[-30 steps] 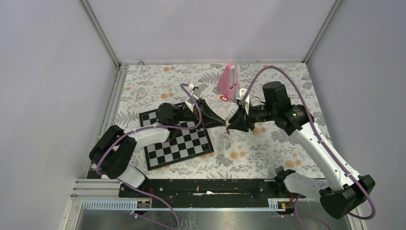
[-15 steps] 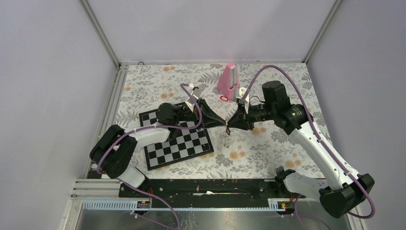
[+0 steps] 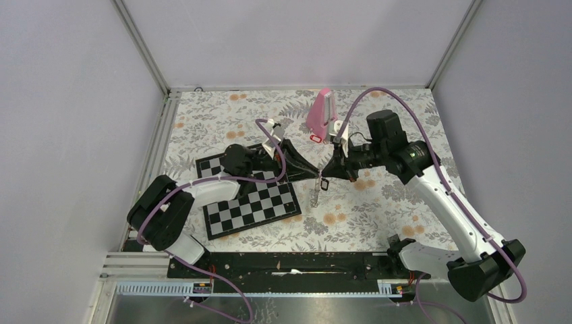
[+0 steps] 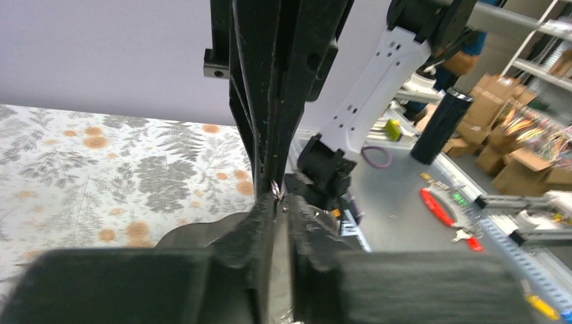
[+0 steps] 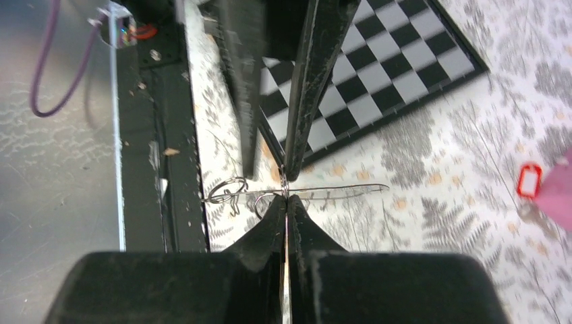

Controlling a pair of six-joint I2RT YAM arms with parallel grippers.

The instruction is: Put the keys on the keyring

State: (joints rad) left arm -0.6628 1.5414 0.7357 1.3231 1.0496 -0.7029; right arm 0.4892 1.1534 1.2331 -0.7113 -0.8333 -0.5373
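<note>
My left gripper (image 3: 315,173) and right gripper (image 3: 324,173) meet tip to tip above the cloth, right of the chessboard. The keyring (image 3: 315,193), a pale thin loop, hangs below that meeting point. In the right wrist view the keyring (image 5: 337,191) runs edge-on across my shut right gripper (image 5: 285,200), which pinches it. The left gripper (image 4: 280,200) shows a narrow gap between its fingers, with a glint of metal at the tips. The red-headed key (image 3: 314,138) lies by the metronome's base and also shows in the right wrist view (image 5: 529,181). A small dark piece (image 3: 324,182) hangs at the tips; I cannot tell whether it is the dark-silver key.
A tall pink metronome (image 3: 322,111) stands behind the grippers. A chessboard (image 3: 249,202) lies to the left under the left arm. A black rail (image 3: 297,263) runs along the near edge. Metal frame posts stand at the back corners.
The grippers stay tip to tip. The hanging keyring has swung slightly to the left, and the right arm has shifted a little up and back.
</note>
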